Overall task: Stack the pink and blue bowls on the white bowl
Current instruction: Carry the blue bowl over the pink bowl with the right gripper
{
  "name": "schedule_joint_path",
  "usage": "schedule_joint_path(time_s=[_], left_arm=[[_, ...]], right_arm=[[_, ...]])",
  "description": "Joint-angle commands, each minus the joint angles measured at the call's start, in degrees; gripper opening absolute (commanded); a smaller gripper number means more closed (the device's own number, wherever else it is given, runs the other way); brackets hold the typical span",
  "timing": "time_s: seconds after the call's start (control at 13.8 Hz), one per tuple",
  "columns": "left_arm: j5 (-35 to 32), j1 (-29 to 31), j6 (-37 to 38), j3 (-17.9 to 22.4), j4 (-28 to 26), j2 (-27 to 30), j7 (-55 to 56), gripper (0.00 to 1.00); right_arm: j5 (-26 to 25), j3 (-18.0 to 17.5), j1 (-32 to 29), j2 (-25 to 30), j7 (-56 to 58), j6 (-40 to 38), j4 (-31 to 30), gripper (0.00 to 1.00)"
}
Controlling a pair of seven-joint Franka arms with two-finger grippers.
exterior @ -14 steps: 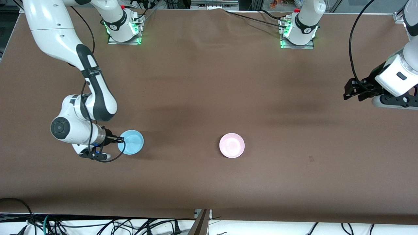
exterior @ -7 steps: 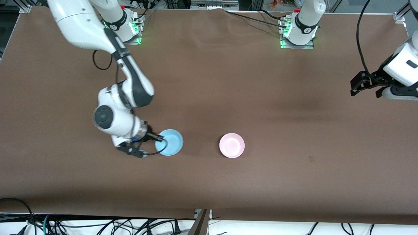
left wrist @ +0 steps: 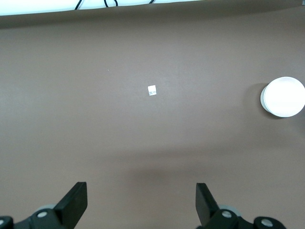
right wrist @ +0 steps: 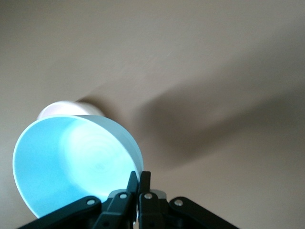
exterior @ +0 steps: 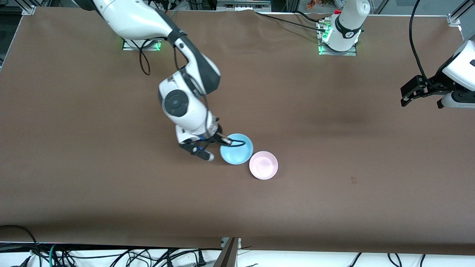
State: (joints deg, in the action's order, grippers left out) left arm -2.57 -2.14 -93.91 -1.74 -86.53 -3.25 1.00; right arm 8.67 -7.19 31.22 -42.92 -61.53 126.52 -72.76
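A pale pink bowl sits upright near the table's middle. My right gripper is shut on the rim of the light blue bowl, which hangs tilted just beside the pink bowl, toward the right arm's end. In the right wrist view the fingers pinch the blue bowl's rim, with the pink bowl's pale edge showing past it. The white bowl is hidden. My left gripper waits open and empty over the left arm's end of the table. Its wrist view shows its spread jaws and a pale bowl.
A brown cloth covers the table. A small pale tag lies on it toward the left arm's end, nearer the front camera than the pink bowl. Cables hang under the table's front edge.
The right arm has carried the blue bowl from the right arm's end of the table to just beside the pink bowl. The left gripper has drawn back and opened wider.
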Motion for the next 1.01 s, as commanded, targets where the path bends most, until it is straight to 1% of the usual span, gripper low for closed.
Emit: schedule_joint_path(time_s=[0.0, 0.07, 0.29, 0.65, 0.8, 0.94], left_arm=[[2.7, 0.0, -0.6, -0.2, -0.5, -0.8, -0.4, 1.0], [2.9, 0.3, -0.7, -0.2, -0.4, -1.5, -0.5, 1.0], [3.0, 0.9, -2.5, -0.1, -0.5, -3.7, -0.5, 1.0], [3.0, 0.9, -2.9, 0.0, -0.5, -4.3, -0.4, 1.0], [3.0, 0.9, -2.9, -0.1, -0.5, -4.2, -0.4, 1.0], [3.0, 0.9, -2.6, 0.0, -0.6, -4.0, -0.4, 1.0]], right_arm=[[-0.2, 0.9, 3.6, -9.2, -7.8, 0.4, 12.9, 0.0], [-0.2, 0.9, 4.2, -10.8, -9.8, 1.9, 14.8, 0.0], [-0.3, 1.1, 5.9, -13.1, -11.9, 7.7, 15.0, 0.0], [-0.8, 1.2, 6.2, -14.6, -11.9, 9.1, 14.9, 0.0], [-2.8, 1.3, 6.2, -15.4, -11.5, 9.3, 14.9, 0.0], [-3.2, 1.3, 6.2, -16.4, -11.5, 10.7, 14.9, 0.0]])
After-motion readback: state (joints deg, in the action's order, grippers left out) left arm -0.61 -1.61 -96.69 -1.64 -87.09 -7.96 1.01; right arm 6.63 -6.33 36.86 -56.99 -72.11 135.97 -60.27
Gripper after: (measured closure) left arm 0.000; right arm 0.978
